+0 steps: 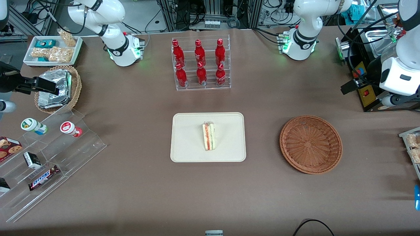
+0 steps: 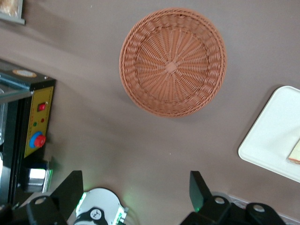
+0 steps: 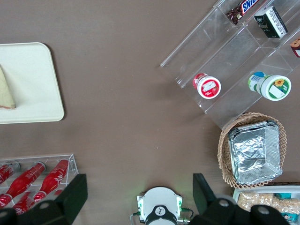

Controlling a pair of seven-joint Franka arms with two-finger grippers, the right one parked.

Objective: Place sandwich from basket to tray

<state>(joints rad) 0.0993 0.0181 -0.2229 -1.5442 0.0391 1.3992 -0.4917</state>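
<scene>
Your sandwich point(image 1: 209, 136) lies flat on the cream tray point(image 1: 183, 154), mid-counter; the wicker basket point(image 1: 310, 143) sits bare beside it. Your tool point(image 2: 136, 190) hangs high above the counter, fingers spread wide, gripping nothing. Judged done: retreat upward, well apart from the tray.

Wrapped sandwich point(image 1: 209, 136) on cream tray point(image 1: 187, 154); wicker basket point(image 1: 310, 144) beside, empty
</scene>
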